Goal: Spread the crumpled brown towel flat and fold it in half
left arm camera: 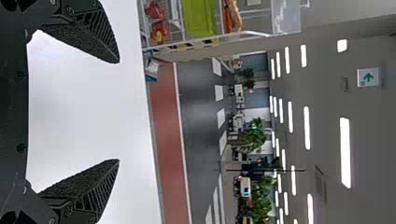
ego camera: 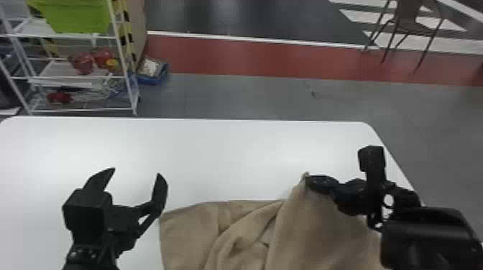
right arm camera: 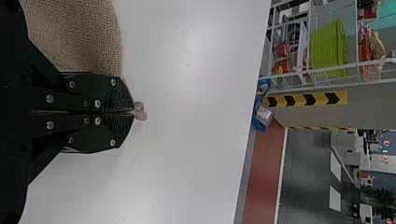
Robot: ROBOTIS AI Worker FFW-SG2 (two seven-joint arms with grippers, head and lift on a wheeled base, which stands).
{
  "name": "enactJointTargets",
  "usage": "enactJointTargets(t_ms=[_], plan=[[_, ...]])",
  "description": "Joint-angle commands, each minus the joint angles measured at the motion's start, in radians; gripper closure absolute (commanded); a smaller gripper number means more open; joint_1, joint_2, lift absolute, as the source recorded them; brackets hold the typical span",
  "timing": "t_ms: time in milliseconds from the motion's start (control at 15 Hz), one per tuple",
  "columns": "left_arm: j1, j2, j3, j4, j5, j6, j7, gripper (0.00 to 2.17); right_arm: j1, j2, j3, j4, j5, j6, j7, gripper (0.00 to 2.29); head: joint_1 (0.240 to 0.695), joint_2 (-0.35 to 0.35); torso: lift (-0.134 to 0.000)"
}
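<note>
At about eight o'clock on the head view's dial, the left gripper point(ego camera: 136, 172) hangs over the white table point(ego camera: 215, 154), its fingers spread wide with nothing between them. The brown towel point(ego camera: 190, 233) lies around six o'clock, its top left corner point(ego camera: 162, 217) just beside that gripper and its middle bunched into soft folds point(ego camera: 230, 247). At four o'clock the right gripper point(ego camera: 308, 180) is clenched on a pinch of the towel, drawing the cloth up into a peak; a small tuft pokes out past the fingertips in the right wrist view.

The step in hand looks like spreading. The left gripper would do well to come down towards five o'clock from where it is, straddle the top left corner and nip only the one layer there, so the folds are free to run out. The right grip takes a small bite, so any pull towards two o'clock should be slow and low; a jerk could slip it. Opening the bunched middle fully before folding should give straighter halves.
</note>
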State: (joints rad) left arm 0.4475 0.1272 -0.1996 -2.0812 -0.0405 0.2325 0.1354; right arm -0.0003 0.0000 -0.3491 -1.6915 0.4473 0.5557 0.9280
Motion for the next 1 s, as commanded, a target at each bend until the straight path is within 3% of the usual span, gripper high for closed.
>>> enactJointTargets(t_ms=[0, 400, 533, 933], plan=[[0.023, 0.0, 0.029, -0.045, 0.021, 0.089, -0.03, 0.14, 0.002, 0.001, -0.031, 0.0, -0.001, -0.01, 0.0, 1.12, 0.695, -0.158, -0.122], [0.008, -0.005, 0.005, -0.048, 0.017, 0.163, -0.117, 0.14, 0.069, 0.001, -0.137, -0.042, -0.065, -0.035, 0.02, 1.12, 0.695, -0.21, -0.122], [-0.009, -0.005, -0.007, -0.03, 0.017, 0.181, -0.137, 0.15, 0.094, 0.001, -0.185, -0.065, -0.133, -0.032, 0.026, 1.12, 0.695, -0.24, -0.122], [-0.046, -0.008, -0.02, 0.003, 0.004, 0.365, -0.191, 0.35, 0.094, 0.001, -0.197, -0.065, -0.136, -0.035, 0.04, 1.12, 0.695, -0.309, -0.122]])
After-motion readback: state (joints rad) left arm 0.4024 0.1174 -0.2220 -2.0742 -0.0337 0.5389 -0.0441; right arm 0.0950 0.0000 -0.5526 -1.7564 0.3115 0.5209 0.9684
